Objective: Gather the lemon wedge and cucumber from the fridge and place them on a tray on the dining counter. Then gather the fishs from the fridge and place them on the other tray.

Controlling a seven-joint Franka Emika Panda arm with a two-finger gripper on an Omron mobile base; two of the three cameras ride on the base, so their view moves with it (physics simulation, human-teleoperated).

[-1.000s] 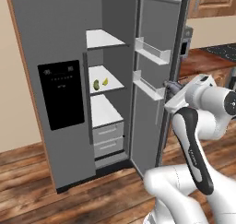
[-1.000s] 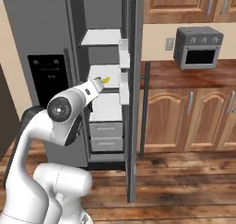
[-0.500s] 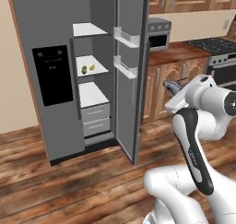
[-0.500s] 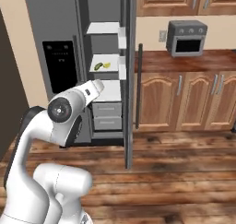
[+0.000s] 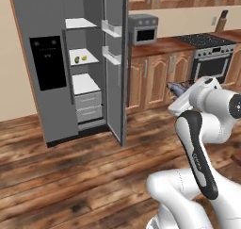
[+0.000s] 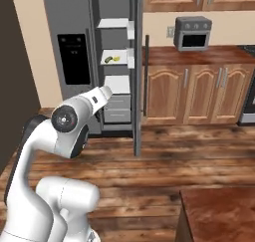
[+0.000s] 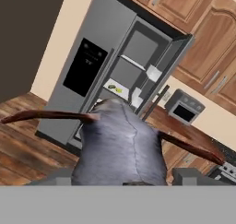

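Grey fish [image 7: 120,147] sits between the fingers [image 7: 188,175]. They stand wide, one on each flank of its broad body, so I read this as a grip on the fish rather than an empty open hand.

Location: the fish is in the air at the gripper [image 5: 175,86], well clear of the fridge [image 5: 33,25] and its open door [image 5: 115,96], in front of the wooden cabinets.

Step in hand (judgement): carrying a fish from the fridge to its tray on the dining table [image 6: 219,211], whose dark brown corner lies low and to the robot's right.
- The lemon wedge [image 5: 84,58] and cucumber [image 5: 77,60] lie side by side on the middle fridge shelf [image 5: 89,57] — that part of the task is not yet done.

Orientation: in the hand view the long axis of the fish runs along the gripper's line of sight, from the fingers outward.
- The body narrows toward the far end, which points at the fridge.
- Thin brown strips — fins, probably — stretch out to either side.
- Head or tail leading: cannot tell.

Next move calls for: turning base and arm toward the table, finding the free tray, then lowering the fish flat onto it before letting the fingers spread.
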